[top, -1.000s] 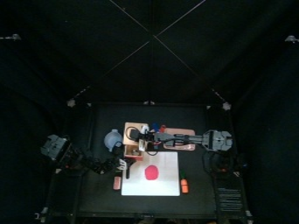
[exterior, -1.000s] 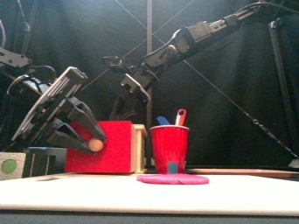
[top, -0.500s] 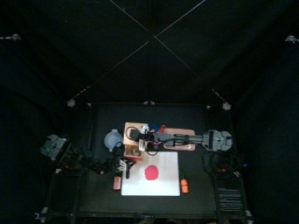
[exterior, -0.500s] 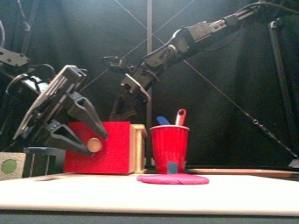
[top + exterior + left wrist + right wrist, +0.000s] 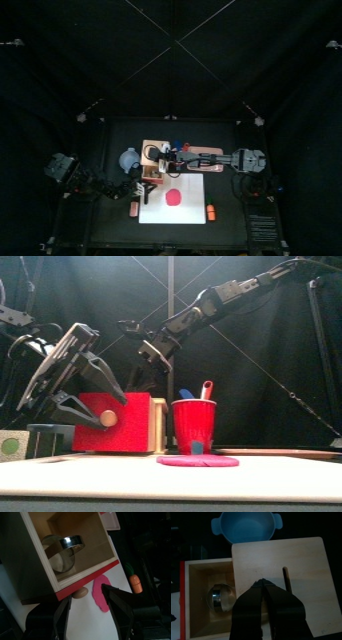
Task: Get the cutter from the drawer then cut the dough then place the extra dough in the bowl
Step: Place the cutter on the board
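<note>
Left end effector: I see the left end effector (image 5: 88,598) released, jaws spread wide, low at the left of the counter (image 5: 221,135) in front of the drawer.
Knob: the pale knob (image 5: 80,593) sits near the gap between those jaws, and I cannot tell whether anything touches it.
Drawer: the drawer front (image 5: 114,428) is red and the drawer is pulled out toward the near side.
Cutter: the round metal cutter (image 5: 72,540) lies inside the open drawer, untouched.
Right end effector: my right end effector (image 5: 264,585) is clenched, tips together on the top of the wooden box (image 5: 298,567), beside its slot.
Dough: the red dough (image 5: 175,198) lies flat on the white cutting board (image 5: 201,190), near of the box.
Bowl: the blue-grey bowl (image 5: 244,526) stands just left of the box.
Red cup: the red cup (image 5: 194,426) stands right of the drawer front and holds a blue and a red knife.
Carrot: a toy carrot (image 5: 135,584) lies on the counter near the dough.
</note>
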You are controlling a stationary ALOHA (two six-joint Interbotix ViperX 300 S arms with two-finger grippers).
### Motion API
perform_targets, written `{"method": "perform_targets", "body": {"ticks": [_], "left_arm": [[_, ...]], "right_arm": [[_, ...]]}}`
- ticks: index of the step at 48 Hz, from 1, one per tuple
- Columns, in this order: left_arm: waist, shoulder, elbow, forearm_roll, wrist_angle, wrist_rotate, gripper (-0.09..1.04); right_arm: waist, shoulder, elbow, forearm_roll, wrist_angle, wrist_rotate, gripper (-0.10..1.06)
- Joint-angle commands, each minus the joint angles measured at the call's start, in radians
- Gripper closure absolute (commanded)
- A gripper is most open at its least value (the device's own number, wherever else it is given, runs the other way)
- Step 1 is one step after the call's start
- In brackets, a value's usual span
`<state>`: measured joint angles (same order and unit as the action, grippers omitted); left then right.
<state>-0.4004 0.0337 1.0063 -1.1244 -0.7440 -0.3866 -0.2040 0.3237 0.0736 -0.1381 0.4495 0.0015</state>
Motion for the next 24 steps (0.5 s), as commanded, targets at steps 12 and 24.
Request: {"method": "perform_targets", "body": {"ticks": [12, 24], "left_arm": [[-0.005, -0.012, -0.023, 0.006, 0.015, 0.002, 0.1], [0.002, -0.017, -0.02, 0.002, 0.11, 0.0, 0.09]], "right_arm": [[-0.002, -0.017, -0.005, 0.003, 0.011, 0.0, 0.92], [-0.002, -0.017, -0.006, 0.003, 0.011, 0.0, 0.92]]}}
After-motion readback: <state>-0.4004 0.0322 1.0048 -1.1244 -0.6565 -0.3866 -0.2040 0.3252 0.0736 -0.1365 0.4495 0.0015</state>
